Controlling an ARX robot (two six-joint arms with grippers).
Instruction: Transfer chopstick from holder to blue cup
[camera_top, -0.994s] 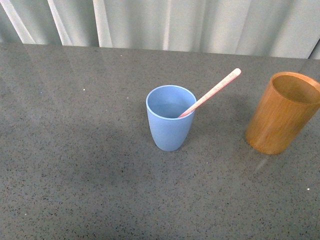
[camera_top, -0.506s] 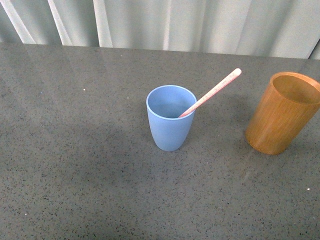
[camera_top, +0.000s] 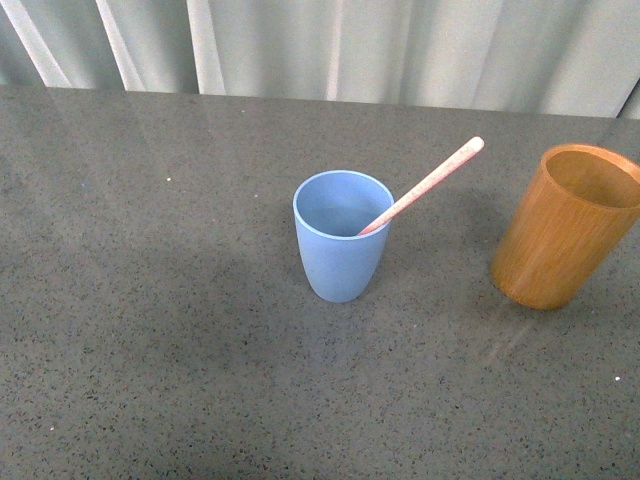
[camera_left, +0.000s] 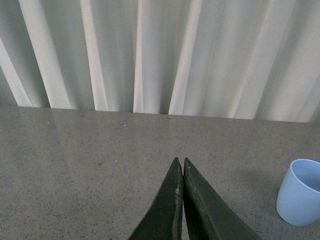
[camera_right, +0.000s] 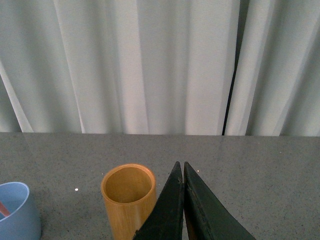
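The blue cup (camera_top: 341, 245) stands upright at the middle of the grey table. A pink speckled chopstick (camera_top: 428, 183) leans in it, its rounded end up and to the right. The wooden holder (camera_top: 562, 230) stands at the right and looks empty. Neither arm shows in the front view. In the left wrist view my left gripper (camera_left: 179, 161) is shut and empty, with the blue cup (camera_left: 300, 192) off to one side. In the right wrist view my right gripper (camera_right: 180, 164) is shut and empty beside the holder (camera_right: 127, 197); the blue cup (camera_right: 17, 212) shows at the frame's edge.
The grey speckled table (camera_top: 150, 330) runs back to pale pleated curtains (camera_top: 330, 45). Nothing else stands on the table in these views.
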